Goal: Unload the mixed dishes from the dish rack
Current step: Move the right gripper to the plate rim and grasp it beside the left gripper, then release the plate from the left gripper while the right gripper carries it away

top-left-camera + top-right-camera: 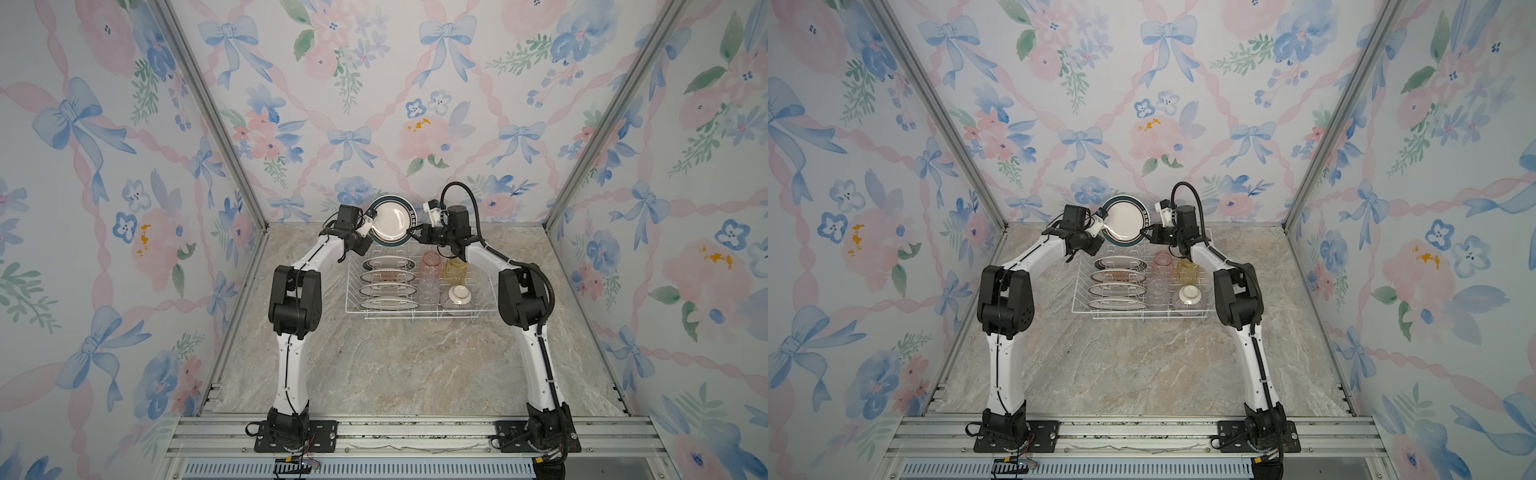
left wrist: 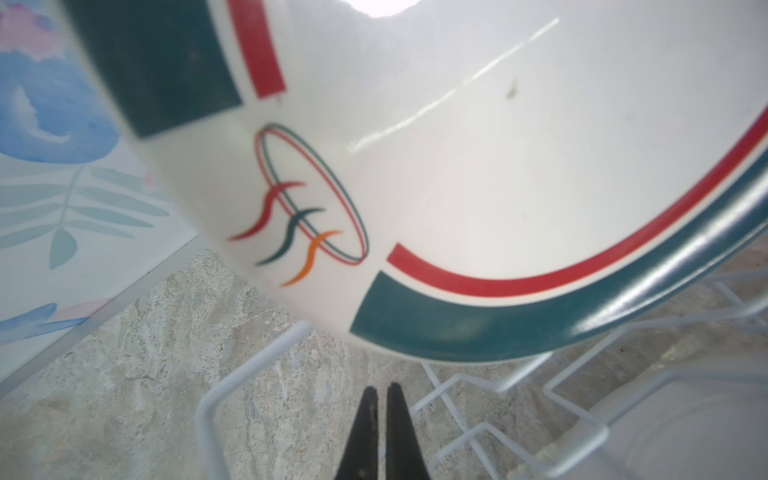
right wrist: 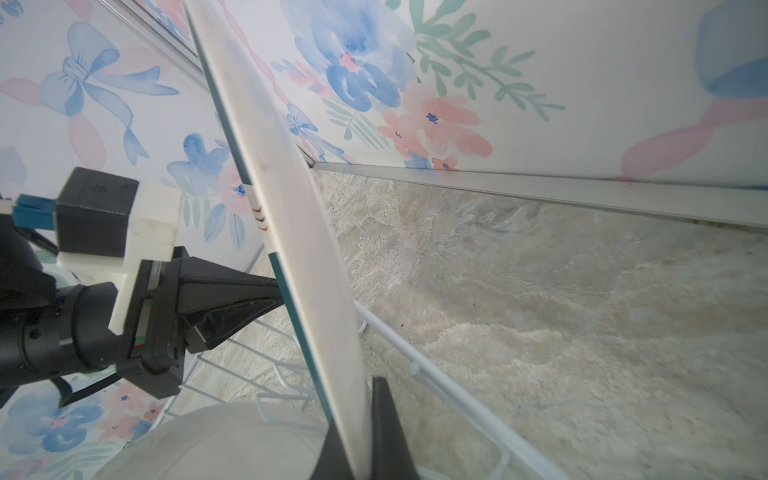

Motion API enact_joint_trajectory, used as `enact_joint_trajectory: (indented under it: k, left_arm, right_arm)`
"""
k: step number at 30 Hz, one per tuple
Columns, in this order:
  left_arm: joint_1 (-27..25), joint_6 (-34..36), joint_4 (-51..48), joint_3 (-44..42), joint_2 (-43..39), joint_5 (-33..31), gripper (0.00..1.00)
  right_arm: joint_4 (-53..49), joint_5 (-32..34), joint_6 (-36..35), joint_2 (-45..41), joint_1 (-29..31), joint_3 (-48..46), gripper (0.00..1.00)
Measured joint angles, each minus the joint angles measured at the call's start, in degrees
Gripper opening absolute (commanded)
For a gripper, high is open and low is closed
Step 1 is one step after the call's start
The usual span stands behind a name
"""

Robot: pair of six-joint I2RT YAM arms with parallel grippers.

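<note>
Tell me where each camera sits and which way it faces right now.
Top views: high above the arm bases, looking down toward the back wall at the white wire dish rack; both arms show whole.
Left wrist: behind the shut left gripper, facing the front of the raised round white teal-rimmed plate.
Right wrist: behind the right gripper, shut on that plate's rim, seeing it edge-on; left gripper shows too.
Shared: every view shows the plate and rack wires.
</note>
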Motion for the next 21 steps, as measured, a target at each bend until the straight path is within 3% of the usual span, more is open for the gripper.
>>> enact_joint_trajectory:
  k: [8, 14, 21]
  left_arm:
    - [1.46, -1.01, 2.75, -12.02, -15.19, -1.64, 0.1]
    - [0.79, -3.5, 4.92, -18.56, -26.86, -2.16, 0.12]
    - [-8.09, -6.49, 5.64, -26.95, -38.36, -6.34, 0.15]
  right_arm:
    - [5.66, 0.79, 4.96, -7.02, 0.0, -6.14, 0.0]
    - [4.11, 3.82, 4.2, -20.22, -0.79, -12.0, 0.0]
    - [-9.14, 9.81, -2.38, -42.88, -7.1, -21.44, 0.0]
